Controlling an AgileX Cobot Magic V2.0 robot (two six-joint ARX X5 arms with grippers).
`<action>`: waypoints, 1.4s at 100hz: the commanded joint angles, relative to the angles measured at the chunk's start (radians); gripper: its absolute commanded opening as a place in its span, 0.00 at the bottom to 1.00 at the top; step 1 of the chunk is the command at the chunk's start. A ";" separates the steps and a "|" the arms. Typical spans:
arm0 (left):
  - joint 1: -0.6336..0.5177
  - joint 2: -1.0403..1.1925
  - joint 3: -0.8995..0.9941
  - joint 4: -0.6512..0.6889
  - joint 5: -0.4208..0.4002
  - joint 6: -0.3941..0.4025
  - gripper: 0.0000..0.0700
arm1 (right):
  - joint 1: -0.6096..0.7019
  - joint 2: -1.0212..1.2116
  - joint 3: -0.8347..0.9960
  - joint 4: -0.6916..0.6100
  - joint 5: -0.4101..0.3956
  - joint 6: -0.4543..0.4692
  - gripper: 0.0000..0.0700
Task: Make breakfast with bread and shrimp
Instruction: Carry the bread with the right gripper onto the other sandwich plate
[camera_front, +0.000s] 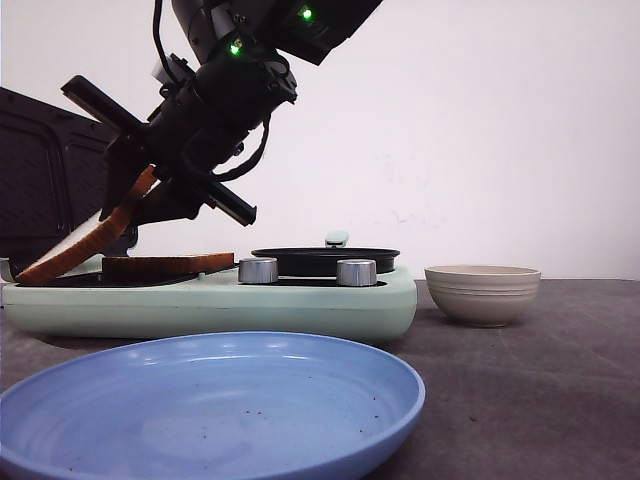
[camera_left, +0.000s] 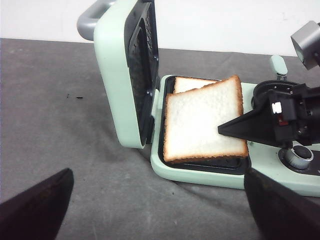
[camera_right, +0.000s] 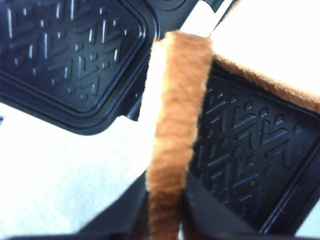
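Observation:
My right gripper (camera_front: 137, 203) is shut on one slice of bread (camera_front: 88, 247) and holds it tilted, its low edge down at the left end of the mint sandwich maker (camera_front: 300, 305). The right wrist view shows that slice's brown crust (camera_right: 175, 140) pinched in the right gripper (camera_right: 165, 215). In the left wrist view the held slice (camera_left: 202, 122) lies partly over a second slice (camera_left: 192, 83) that rests flat on the black hot plate. My left gripper (camera_left: 157, 210) hangs open over the grey table beside the maker. No shrimp is in view.
The maker's lid (camera_left: 112, 75) stands open and upright. A small black pan (camera_front: 325, 260) and two metal knobs (camera_front: 258, 270) sit on the maker's right half. A blue plate (camera_front: 210, 400) lies in front, and a beige bowl (camera_front: 482, 292) stands to the right, its inside hidden.

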 joint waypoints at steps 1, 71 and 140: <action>0.002 0.000 0.005 0.008 0.004 -0.005 0.91 | 0.011 0.020 0.027 0.003 0.000 -0.022 0.47; 0.002 0.000 0.005 0.010 0.004 -0.005 0.91 | 0.013 0.020 0.027 -0.092 0.033 -0.069 0.90; 0.002 0.000 0.005 0.010 0.004 -0.005 0.91 | 0.004 0.019 0.095 -0.251 0.058 -0.192 0.95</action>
